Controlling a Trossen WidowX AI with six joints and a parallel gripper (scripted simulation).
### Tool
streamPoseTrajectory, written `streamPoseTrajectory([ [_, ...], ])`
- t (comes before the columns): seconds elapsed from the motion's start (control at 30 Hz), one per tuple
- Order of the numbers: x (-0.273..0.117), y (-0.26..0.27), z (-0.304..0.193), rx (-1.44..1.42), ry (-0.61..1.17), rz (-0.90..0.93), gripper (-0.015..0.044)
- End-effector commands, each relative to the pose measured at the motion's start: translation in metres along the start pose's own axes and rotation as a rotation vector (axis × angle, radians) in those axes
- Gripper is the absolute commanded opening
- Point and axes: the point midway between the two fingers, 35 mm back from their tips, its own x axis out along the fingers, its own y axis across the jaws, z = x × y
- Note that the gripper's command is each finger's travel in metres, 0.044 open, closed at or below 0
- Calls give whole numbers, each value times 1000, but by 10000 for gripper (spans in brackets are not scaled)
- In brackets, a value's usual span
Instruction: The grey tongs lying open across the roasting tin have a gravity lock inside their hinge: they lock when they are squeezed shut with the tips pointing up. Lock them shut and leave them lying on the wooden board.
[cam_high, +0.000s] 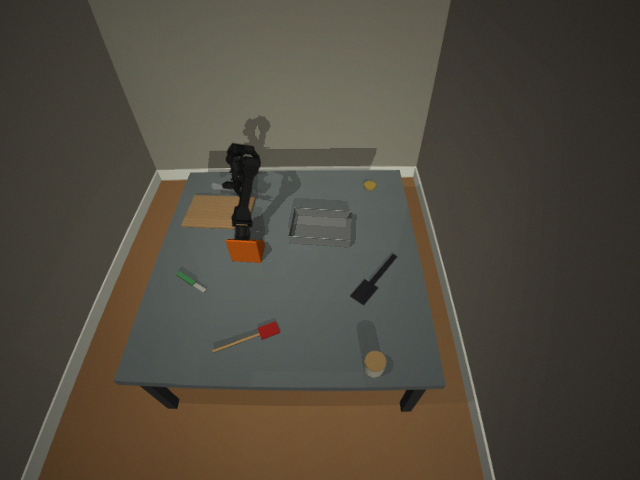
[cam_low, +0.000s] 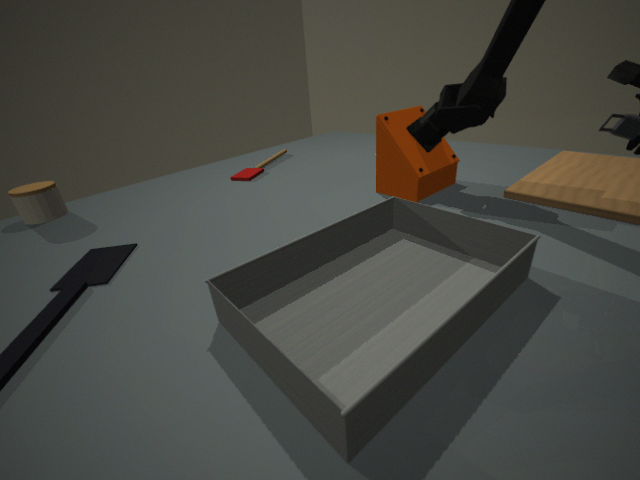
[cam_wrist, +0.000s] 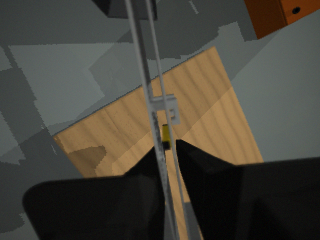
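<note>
My gripper (cam_wrist: 170, 146) is shut on the grey tongs (cam_high: 216, 186) (cam_low: 615, 124) (cam_wrist: 140, 50). In the wrist view their two thin arms run close together between the black fingers, with a dark block at the top edge. A small bracket and a yellow piece show near the fingertips. The tongs hang above the table near the wooden board (cam_high: 206, 211) (cam_low: 568, 175) (cam_wrist: 200, 90), which lies beneath them in the wrist view. The exterior view shows a gap between their looped end and the board. I cannot tell whether the lock is engaged. The roasting tin (cam_high: 320, 242) (cam_low: 439, 346) is empty.
The orange arm base (cam_high: 246, 251) (cam_low: 392, 160) (cam_wrist: 267, 20) stands near the board. A black spatula (cam_high: 363, 291) (cam_low: 98, 266), a red-headed spatula (cam_high: 268, 330) (cam_low: 248, 174), a lidded jar (cam_high: 374, 364) (cam_low: 38, 204), a green-handled tool (cam_high: 186, 277) and a yellow disc (cam_high: 369, 184) lie around.
</note>
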Motion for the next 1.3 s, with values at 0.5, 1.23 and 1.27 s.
streamPoseTrajectory([
  [0.5, -8, -34, -33, -100, 15, 111, -150],
  [1.23, -29, -81, -66, -200, 132, 264, -150],
  [1.27, -30, -83, -67, -204, 139, 271, -150],
])
